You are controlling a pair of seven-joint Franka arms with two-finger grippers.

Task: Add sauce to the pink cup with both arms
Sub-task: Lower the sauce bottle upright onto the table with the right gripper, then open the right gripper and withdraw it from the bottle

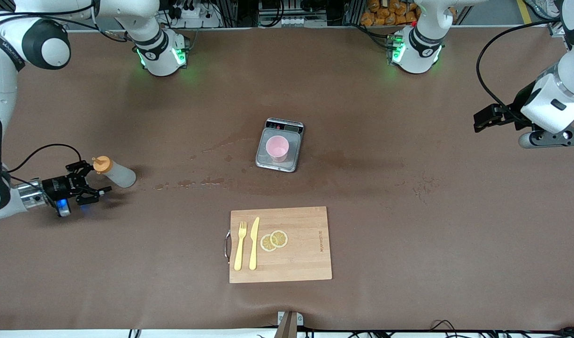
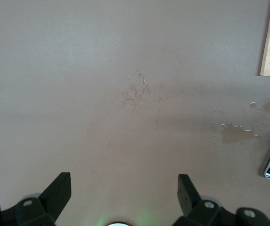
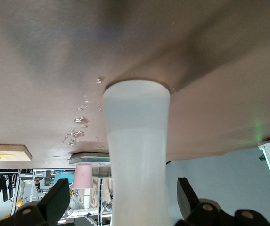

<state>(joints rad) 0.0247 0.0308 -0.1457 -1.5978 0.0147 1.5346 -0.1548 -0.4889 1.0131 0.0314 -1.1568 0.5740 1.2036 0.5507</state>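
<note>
The right tool (image 1: 93,180) is hanging low over the tabletop (image 1: 409,225) at the right arm's end with its fingers spread wide on either side of the sauce bottle (image 1: 115,172), which is standing between them unclamped, likely just set down or about to be gripped. The left tool (image 2: 124,197) is waiting wide and empty over bare tabletop, well apart from the pink cup (image 1: 277,148), which is sitting on a kitchen scale (image 1: 264,161), presumably for weighing the sauce; the bottle's cap is lying outside the right wrist view, and the cup's contents are hard to make out
</note>
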